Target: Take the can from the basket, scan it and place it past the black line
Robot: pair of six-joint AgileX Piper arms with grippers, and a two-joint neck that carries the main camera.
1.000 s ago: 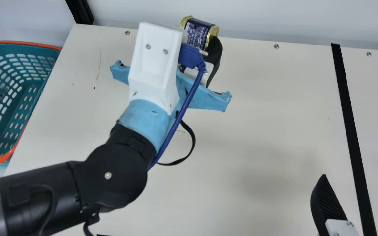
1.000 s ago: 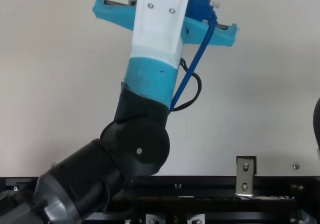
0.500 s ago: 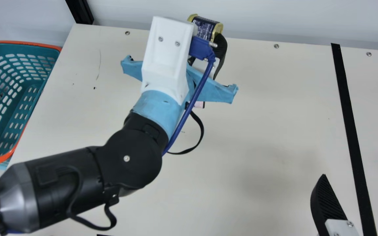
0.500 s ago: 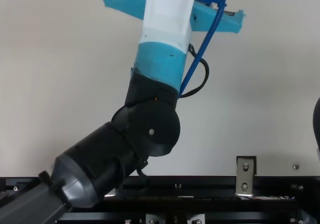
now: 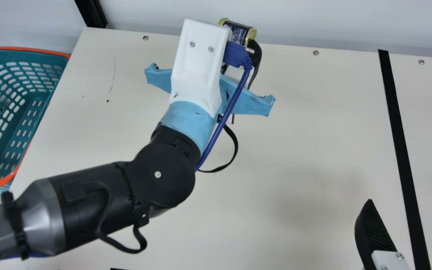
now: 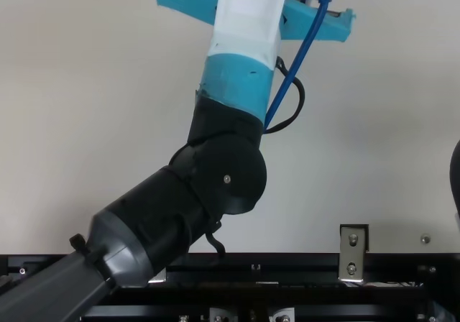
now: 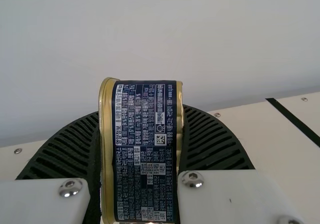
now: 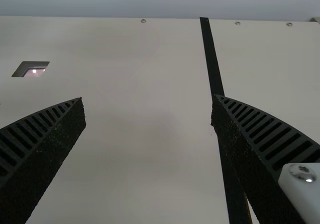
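- The broad cream table runs up to a pale wall at its far edge; a black metal rail borders its near edge.
- The left arm, black and grey with a light-blue sleeve and a white housing, stretches diagonally over the table toward the far edge, blocking part of the surface beneath.
- A teal plastic basket with slotted walls and an orange rim sits beside the table's left edge.
- A long straight black line starts at the far edge and runs down the table's right part.
- The right gripper has its black ribbed jaws wide apart, one on each side of the line in the main view.
- The left gripper is near the far edge, jaws clamped on the can.
- That can, rounded-rectangular metal with gold rims and a dark navy label, is roughly midway between the far left corner and the line's far end.
- A dark-framed, pink-lit opening lies in the table; in the main view the left arm partly covers it.
- Dense small white print fills the label, with a square code among it.
- Small round screws dot the far edge.
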